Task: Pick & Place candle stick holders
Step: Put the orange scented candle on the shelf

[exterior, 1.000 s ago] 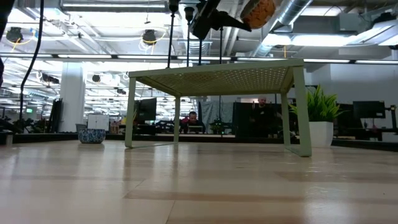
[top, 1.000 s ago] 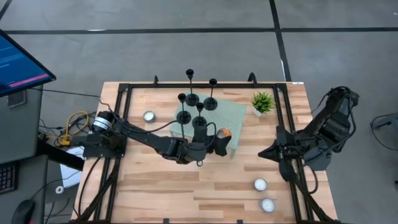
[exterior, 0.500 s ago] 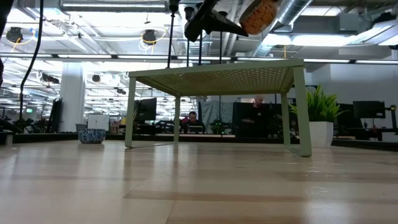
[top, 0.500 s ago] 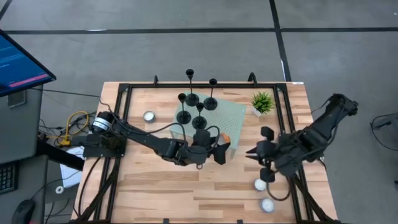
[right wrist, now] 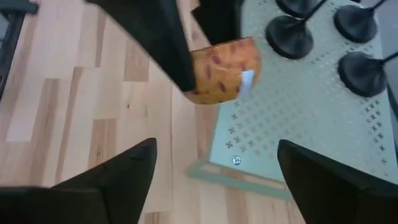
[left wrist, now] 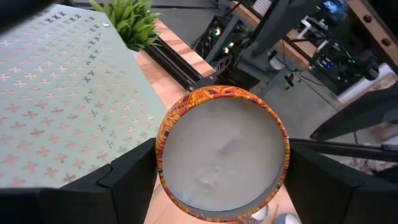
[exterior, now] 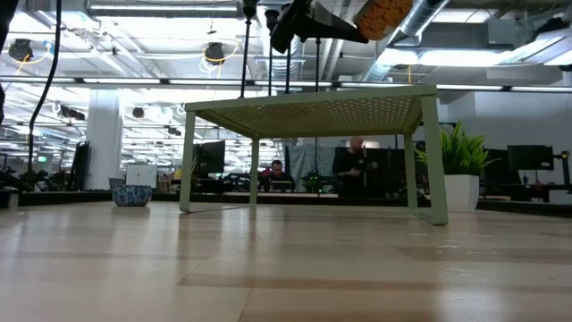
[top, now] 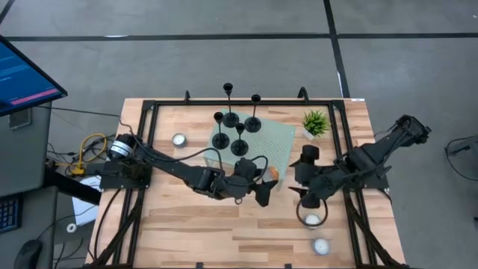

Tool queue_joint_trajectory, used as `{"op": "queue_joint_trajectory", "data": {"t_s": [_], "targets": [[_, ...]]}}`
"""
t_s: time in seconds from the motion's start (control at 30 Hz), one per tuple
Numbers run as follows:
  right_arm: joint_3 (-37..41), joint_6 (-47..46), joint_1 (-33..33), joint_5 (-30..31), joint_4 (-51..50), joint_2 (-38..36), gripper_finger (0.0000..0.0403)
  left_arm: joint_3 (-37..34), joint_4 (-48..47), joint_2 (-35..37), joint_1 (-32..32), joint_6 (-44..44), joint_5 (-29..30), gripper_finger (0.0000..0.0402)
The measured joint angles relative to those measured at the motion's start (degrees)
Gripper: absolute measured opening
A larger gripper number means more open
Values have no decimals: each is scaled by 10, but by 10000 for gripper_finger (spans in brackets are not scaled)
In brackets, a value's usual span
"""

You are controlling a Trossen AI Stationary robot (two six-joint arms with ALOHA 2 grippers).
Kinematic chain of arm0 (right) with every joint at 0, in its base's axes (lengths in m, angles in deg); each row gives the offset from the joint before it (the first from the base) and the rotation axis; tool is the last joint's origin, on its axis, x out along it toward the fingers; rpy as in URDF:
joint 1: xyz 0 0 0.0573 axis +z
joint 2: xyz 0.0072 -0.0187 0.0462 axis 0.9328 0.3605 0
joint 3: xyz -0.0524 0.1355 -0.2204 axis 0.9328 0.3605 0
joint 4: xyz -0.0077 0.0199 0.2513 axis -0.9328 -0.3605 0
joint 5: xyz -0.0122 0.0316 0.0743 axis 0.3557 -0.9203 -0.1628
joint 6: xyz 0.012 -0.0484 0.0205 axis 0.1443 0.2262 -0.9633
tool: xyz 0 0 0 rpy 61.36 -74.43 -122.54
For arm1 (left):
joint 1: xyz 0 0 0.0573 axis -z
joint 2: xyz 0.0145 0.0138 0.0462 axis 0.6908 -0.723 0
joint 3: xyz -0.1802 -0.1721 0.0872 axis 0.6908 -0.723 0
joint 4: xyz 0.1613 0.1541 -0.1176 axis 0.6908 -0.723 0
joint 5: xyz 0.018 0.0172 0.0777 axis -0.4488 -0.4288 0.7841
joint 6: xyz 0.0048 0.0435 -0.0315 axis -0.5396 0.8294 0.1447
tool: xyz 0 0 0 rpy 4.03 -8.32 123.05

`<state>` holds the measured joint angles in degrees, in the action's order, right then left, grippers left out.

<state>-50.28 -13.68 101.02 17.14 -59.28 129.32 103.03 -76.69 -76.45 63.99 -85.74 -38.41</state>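
Note:
Several black candle stick holders [top: 239, 134] stand by their disc bases [right wrist: 289, 37] on a small pale green stand [top: 280, 142]. My left gripper [top: 267, 179] reaches in from the table's left. It is shut on an orange patterned candle [left wrist: 222, 152] above the stand's near right corner. My right gripper [right wrist: 217, 168] stands open just right of that candle, with nothing between its fingers. My left gripper pinches the candle's round side wall [left wrist: 163, 155] between its two fingers [left wrist: 134, 177], one on each opposite side. The fingers come roughly level from the table's left. The candle [exterior: 384, 16] hangs tilted, clear of the stand top, its white wax face toward the wrist.
A small green potted plant [top: 315, 122] stands right of the stand. White tealights lie at the left [top: 179, 139] and near the right front [top: 312, 220], [top: 321, 245]. A black frame [top: 149, 112] rims the wooden table.
My right gripper has swung from the table's right edge toward the stand and the held candle, and it has opened. My left gripper has carried the candle a little toward the near edge, still clear of the stand.

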Motion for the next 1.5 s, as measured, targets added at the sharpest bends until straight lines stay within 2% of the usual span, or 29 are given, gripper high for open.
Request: {"op": "queue_joint_trajectory", "data": {"t_s": [0.2,0.3,0.53,0.7,1.0,1.17,1.5], "targets": [[0,-108,-39,0,2,-1,323,0,-12,0,-5,-9,26,302],[0,-166,-69,-13,15,-4,319,0,-14,0,-6,29,26,302],[0,-229,-130,-136,95,-30,322,0,-14,0,-5,92,28,302],[-1,-266,-166,-188,126,-35,322,0,-14,0,-5,97,28,302],[0,-272,-212,-242,131,26,322,0,-14,0,-5,99,39,302],[0,-272,-226,-246,127,26,322,0,-14,0,-5,99,39,302],[1,-253,-247,-302,129,37,322,0,-9,-1,-4,113,43,302]]}}
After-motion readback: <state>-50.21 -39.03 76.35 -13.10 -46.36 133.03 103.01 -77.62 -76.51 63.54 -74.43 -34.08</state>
